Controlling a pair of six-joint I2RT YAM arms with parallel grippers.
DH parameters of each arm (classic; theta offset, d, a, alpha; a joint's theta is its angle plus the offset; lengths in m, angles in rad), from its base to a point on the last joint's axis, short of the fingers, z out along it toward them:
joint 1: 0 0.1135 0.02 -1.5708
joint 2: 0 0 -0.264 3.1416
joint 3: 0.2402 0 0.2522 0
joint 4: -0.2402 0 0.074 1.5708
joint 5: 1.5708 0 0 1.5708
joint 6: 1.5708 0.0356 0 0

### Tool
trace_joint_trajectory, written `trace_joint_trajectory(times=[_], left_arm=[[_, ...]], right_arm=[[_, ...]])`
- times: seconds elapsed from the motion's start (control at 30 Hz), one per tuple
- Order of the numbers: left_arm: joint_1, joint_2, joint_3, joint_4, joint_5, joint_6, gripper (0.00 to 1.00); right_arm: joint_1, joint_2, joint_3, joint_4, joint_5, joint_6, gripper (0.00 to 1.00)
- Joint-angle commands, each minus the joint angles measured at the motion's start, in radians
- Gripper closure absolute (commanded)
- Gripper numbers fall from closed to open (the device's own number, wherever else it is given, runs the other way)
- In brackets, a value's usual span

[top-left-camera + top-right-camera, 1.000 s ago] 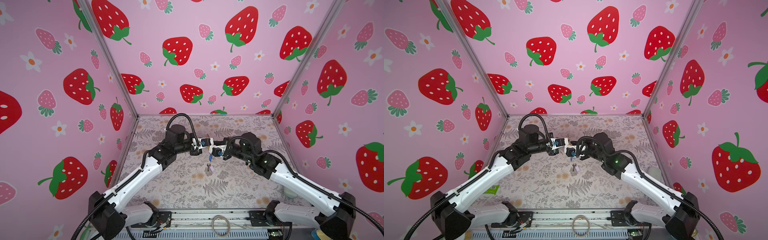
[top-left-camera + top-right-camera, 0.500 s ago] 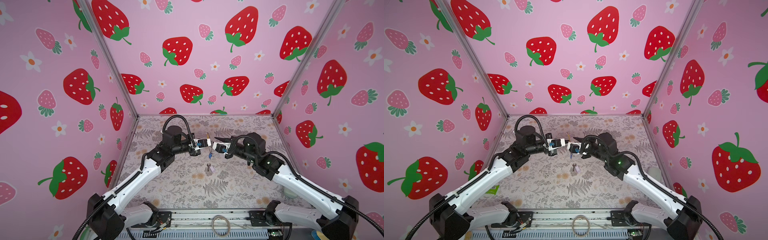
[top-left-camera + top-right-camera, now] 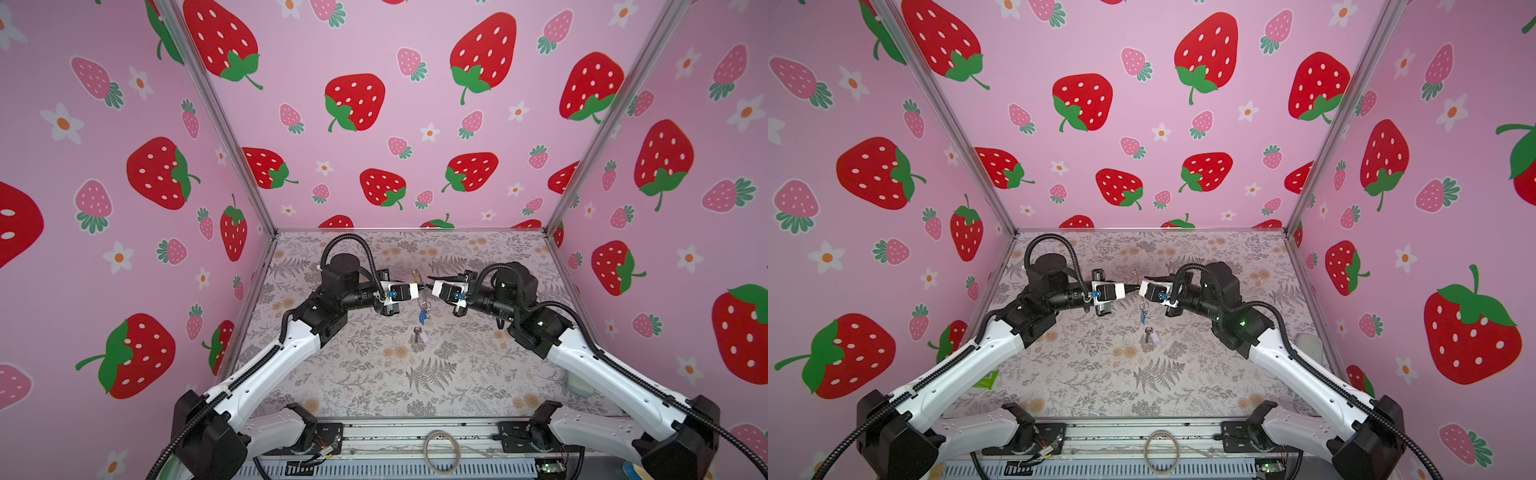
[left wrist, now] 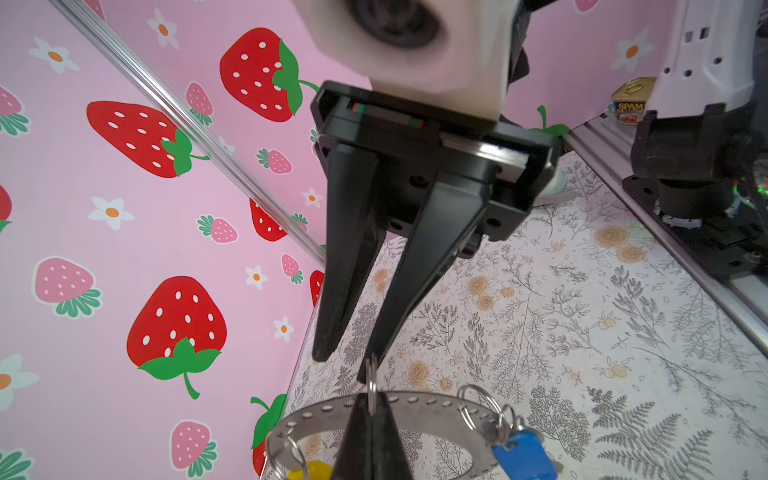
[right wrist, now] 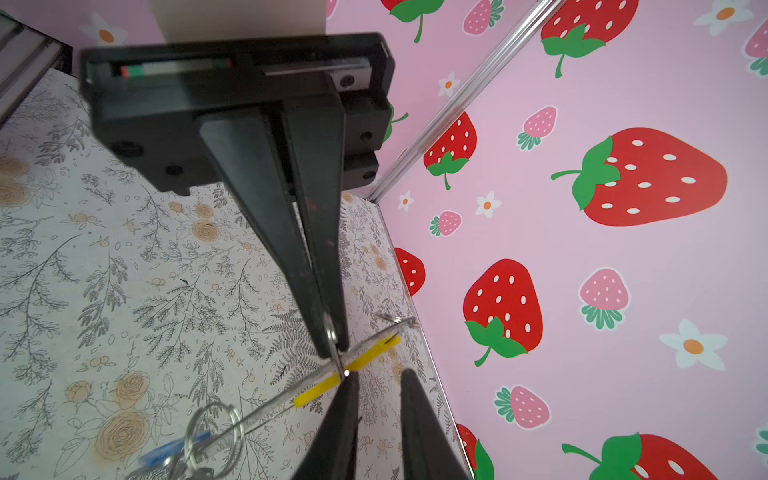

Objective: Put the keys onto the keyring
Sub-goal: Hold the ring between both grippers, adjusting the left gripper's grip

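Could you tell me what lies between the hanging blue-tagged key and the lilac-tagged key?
Nothing: both top views show only bare floral table between the small dark key with the blue plastic tag and the dark key with the lilac tag.

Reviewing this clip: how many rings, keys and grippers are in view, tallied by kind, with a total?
Rings: 2 (large thin grey keyring; plain pale hoop)
Keys: 3 (small dark key with blue plastic tag, hanging on the keyring; key with yellow plastic tag, also hanging on the keyring; small dark key with lilac plastic tag, on the floral tabletop)
Grippers: 2 (left gripper; right gripper)
Total: 7
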State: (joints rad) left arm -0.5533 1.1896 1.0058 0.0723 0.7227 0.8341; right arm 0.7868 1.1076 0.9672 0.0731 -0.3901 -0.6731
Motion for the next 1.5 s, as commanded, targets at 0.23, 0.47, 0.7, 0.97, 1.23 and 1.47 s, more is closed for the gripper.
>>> trace_joint_trajectory(times=[0.23, 0.47, 0.7, 0.97, 1.23, 1.47], left_arm=[[0.005, -0.025, 0.002, 0.013, 0.014, 0.060, 1.00], [0.005, -0.025, 0.016, -0.033, 0.017, 0.099, 1.00], [0.005, -0.024, 0.018, -0.037, 0.020, 0.109, 1.00], [0.004, -0.024, 0.026, -0.052, 0.005, 0.120, 1.00], [0.004, -0.020, 0.039, -0.079, -0.032, 0.119, 0.79], [0.006, -0.024, 0.020, -0.082, -0.075, 0.120, 0.69]], right_arm=[[-0.004, -0.001, 0.034, -0.072, -0.107, -0.010, 0.80], [-0.005, 0.004, 0.054, -0.066, -0.112, 0.007, 0.80], [-0.005, 0.020, 0.067, -0.082, -0.130, 0.008, 0.88], [-0.005, 0.020, 0.070, -0.101, -0.140, -0.003, 0.99], [-0.005, 0.018, 0.069, -0.085, -0.155, 0.010, 1.00], [-0.006, 0.020, 0.077, -0.074, -0.174, 0.026, 1.00]])
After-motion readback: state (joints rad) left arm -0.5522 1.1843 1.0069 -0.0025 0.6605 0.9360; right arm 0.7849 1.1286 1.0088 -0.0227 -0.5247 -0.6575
